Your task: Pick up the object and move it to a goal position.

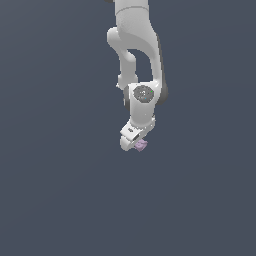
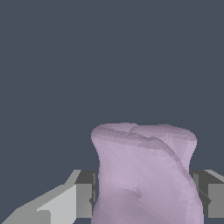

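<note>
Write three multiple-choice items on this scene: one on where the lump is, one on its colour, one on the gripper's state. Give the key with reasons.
1. Where is the purple lump?
A. Between the gripper's fingers
B. Lying far from the arm
C. On top of the arm's base

2. What colour is the lump?
A. Bright red
B. Pale lilac
C. Dark green

3. What state is the gripper in?
A. Wide open with nothing in it
B. Out of sight
C. Shut on the lump

Key:
1 A, the wrist view shows a grey finger flanking the lump on each side.
2 B, both views render it pale lilac.
3 C, the fingers press against the lump's sides, and in the exterior view it sits at the gripper's tip.
</note>
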